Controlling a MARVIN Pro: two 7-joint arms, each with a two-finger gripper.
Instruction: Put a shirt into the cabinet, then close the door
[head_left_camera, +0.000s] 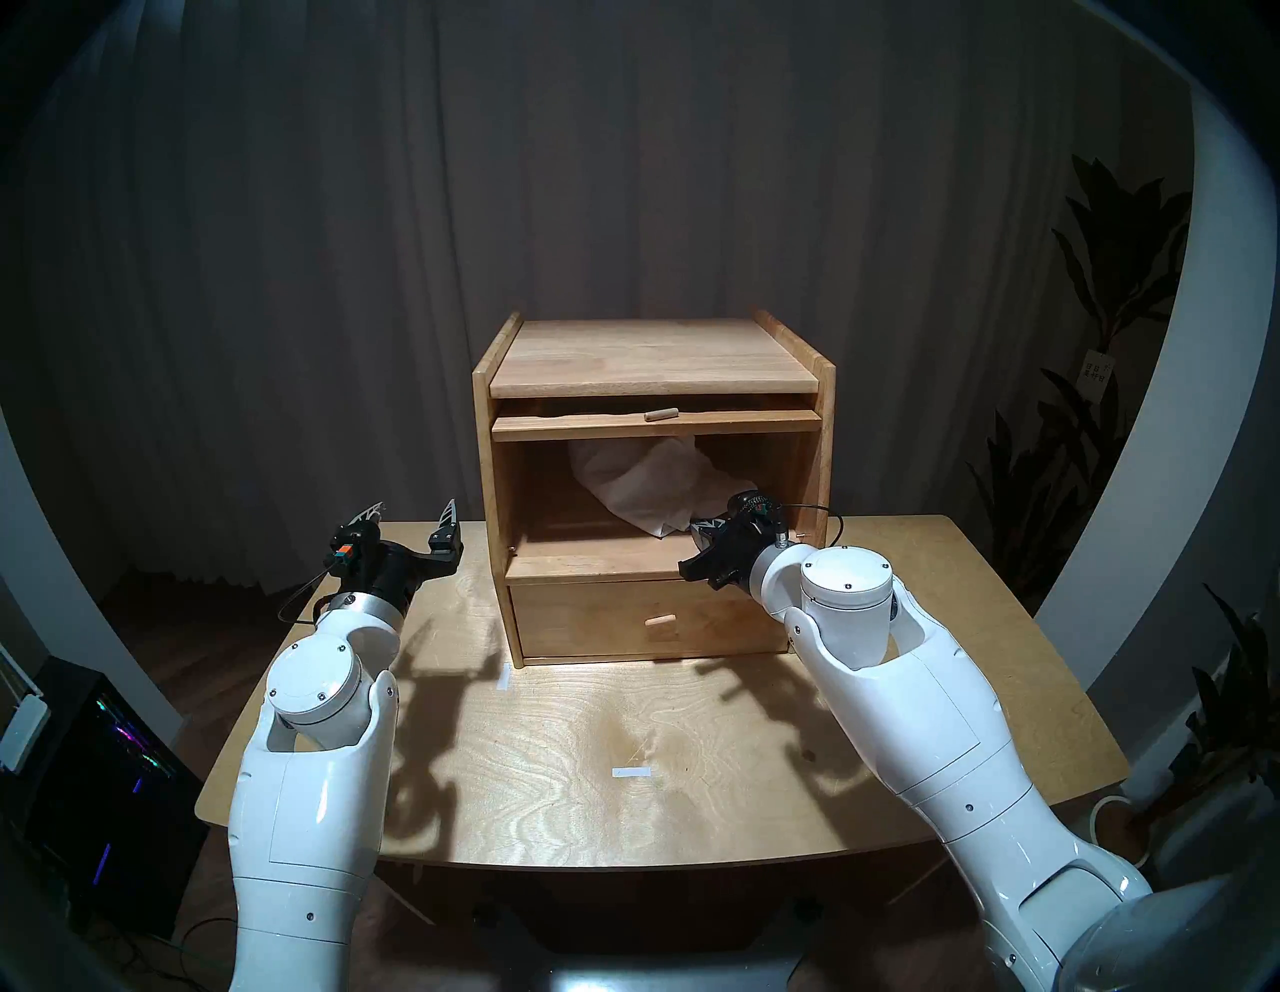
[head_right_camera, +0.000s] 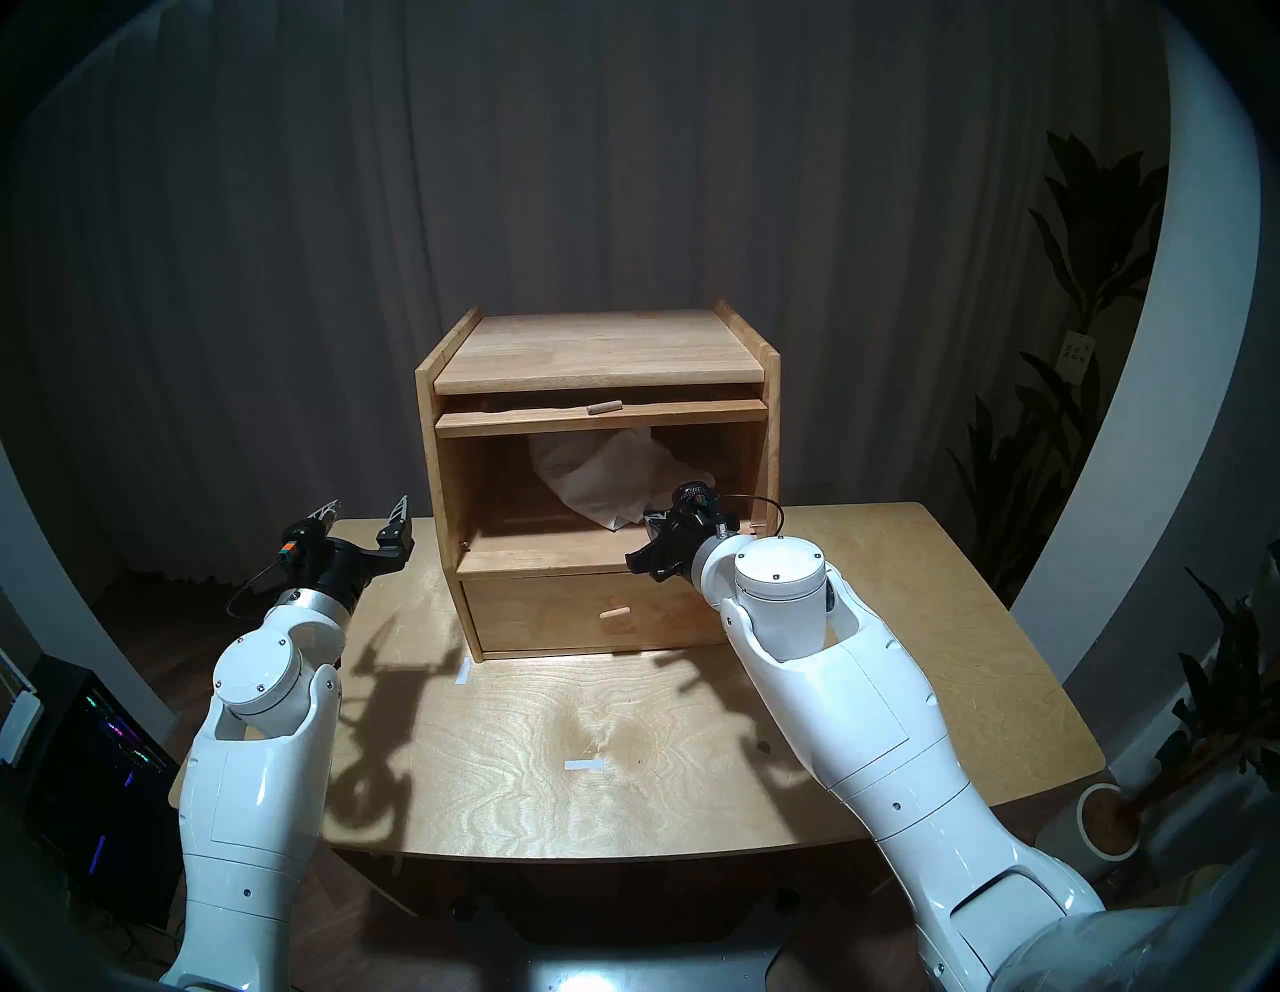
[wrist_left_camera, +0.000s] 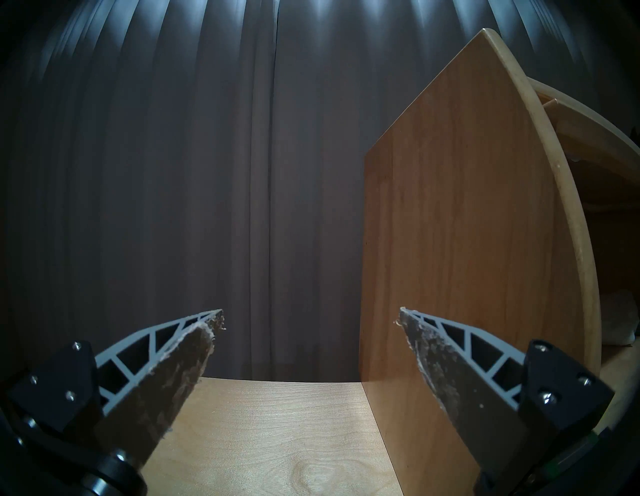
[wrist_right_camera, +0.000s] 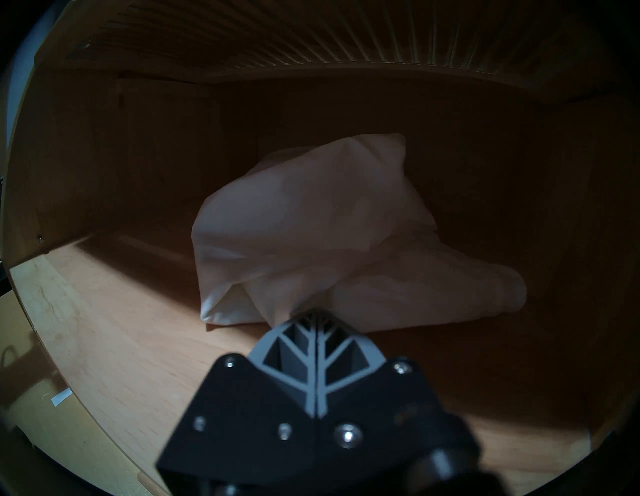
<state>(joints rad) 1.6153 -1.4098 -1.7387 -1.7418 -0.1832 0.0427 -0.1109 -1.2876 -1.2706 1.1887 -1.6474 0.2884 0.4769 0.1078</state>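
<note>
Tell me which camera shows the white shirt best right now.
The right wrist view: the shirt fills its middle, bunched on the cabinet floor, pinched by the shut right gripper. Both head views show it smaller, shadowed, partly hidden. The left wrist view shows only a pale sliver, if any.

Counted: one cabinet (head_left_camera: 654, 360), one shirt (head_left_camera: 641, 495), one door (head_left_camera: 654, 424), one drawer (head_left_camera: 644, 620), two tape strips (head_left_camera: 632, 772), two hands.
</note>
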